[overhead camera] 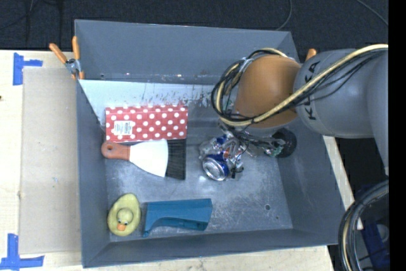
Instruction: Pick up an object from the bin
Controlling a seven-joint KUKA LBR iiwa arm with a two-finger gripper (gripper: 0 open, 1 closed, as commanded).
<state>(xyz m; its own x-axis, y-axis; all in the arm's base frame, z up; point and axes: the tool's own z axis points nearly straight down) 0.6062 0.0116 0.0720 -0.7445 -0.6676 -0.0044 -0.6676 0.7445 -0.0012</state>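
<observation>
A crushed blue and silver drinks can [217,160] lies on the bin floor right of the middle. My gripper [255,145] is low in the bin over the can's upper part, and visible below the arm's orange dome. A hand brush [150,157] with an orange handle, white body and black bristles lies just left of the can.
A red box with white dots [146,122] lies by the back wall on the left. A yellow rubber duck [124,215] and a blue wedge-shaped thing [178,214] lie along the front wall. The arm and its cables cover the bin's right rear.
</observation>
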